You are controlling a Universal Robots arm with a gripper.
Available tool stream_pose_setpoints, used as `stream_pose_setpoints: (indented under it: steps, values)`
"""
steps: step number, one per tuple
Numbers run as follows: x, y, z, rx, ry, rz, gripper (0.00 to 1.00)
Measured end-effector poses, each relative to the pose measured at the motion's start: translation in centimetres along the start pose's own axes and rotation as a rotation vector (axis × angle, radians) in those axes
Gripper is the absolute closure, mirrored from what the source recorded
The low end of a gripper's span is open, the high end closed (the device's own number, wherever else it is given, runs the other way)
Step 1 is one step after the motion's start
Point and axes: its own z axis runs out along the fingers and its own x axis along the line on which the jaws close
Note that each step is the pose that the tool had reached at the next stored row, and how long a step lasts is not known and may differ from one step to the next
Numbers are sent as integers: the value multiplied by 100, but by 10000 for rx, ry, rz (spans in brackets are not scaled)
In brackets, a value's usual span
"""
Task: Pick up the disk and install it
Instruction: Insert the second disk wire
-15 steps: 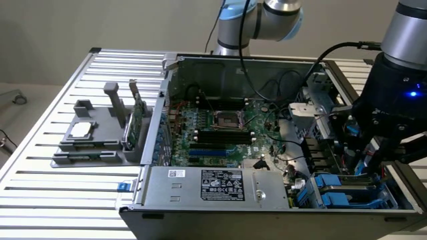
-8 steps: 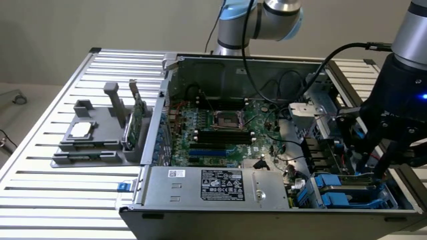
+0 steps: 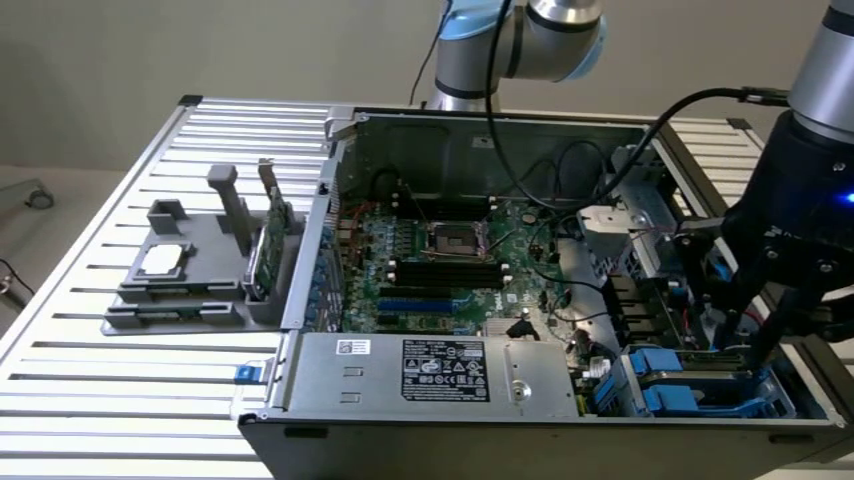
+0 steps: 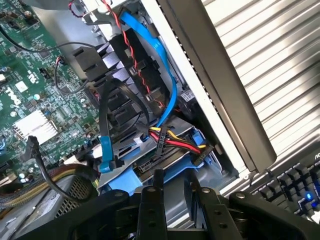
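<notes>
Install step, by my judgement. My gripper (image 4: 177, 184) is low over the drive bay (image 3: 694, 398), jaws half-parted; clamped or merely straddling, I cannot tell. The disk (image 4: 175, 167) lies directly beneath my fingertips, with the power cable (image 4: 175, 141) just beyond. Seating likely calls for a square, cable-clear push.

The disk (image 4: 172, 175) is showing a blue carrier frame. The motherboard (image 4: 30, 65) is showing green, its finned heatsink (image 4: 35, 125) silver. The wire bundle (image 4: 175, 141) is showing red, yellow and black beside a blue cable (image 4: 160, 65). The table (image 3: 134, 400) is showing silver ribbing.
</notes>
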Motion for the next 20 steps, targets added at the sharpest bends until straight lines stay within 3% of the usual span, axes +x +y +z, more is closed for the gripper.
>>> stream_pose_setpoints:
  steps: [9,15,20]
  values:
    - [-100,18,17,38,32,195,69]
    - [-211,29,36,92,116,180,69]
    - [-227,21,41,41,187,334,69]
